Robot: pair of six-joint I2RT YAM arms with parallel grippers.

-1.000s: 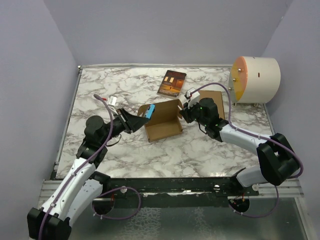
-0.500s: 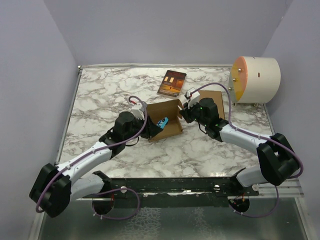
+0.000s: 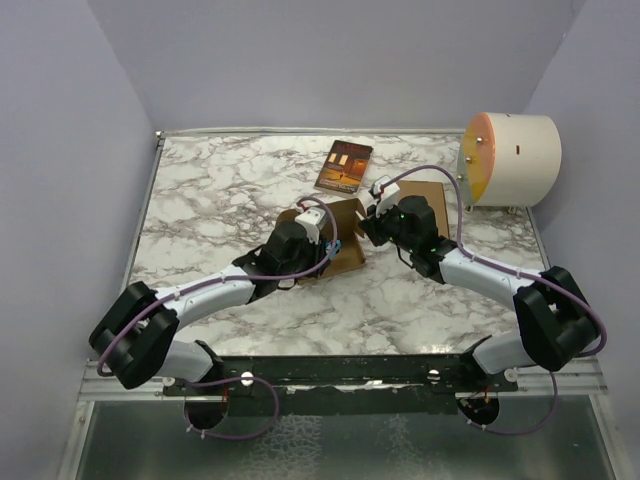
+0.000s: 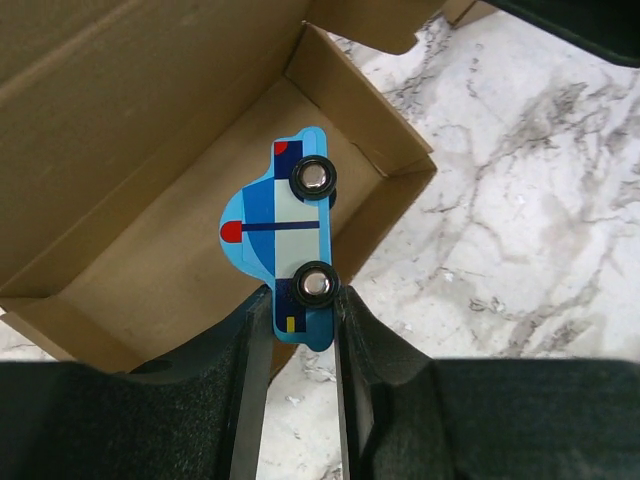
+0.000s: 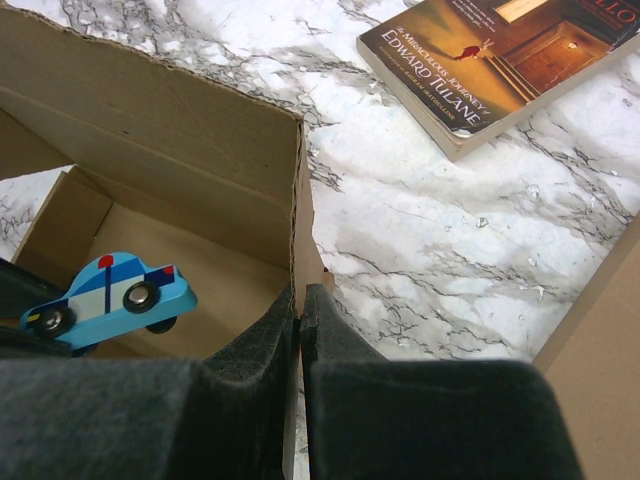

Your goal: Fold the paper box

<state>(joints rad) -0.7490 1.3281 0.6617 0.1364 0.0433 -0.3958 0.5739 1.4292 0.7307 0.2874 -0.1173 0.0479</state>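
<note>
Near the middle of the marble table (image 3: 200, 190), the paper box (image 3: 347, 214) lies open, its walls up and its lid flap not yet closed. The step in hand seems to be filling it: the left gripper (image 4: 300, 312), reaching in from eight o'clock, is clamped on one end of a blue toy car (image 4: 283, 225) held over the box floor. Next, I think, the car must go down and be released before any flap folds. The right gripper (image 5: 300, 300), at the box's three o'clock, has its fingers pressed together on a wall's edge.

Mid-frame on the table (image 3: 220, 190) sits the paper box (image 3: 350, 250) — the toy car (image 4: 283, 235) over its open inside; the book (image 3: 344, 166) lies above it, the drum (image 3: 515, 158) at upper right.
</note>
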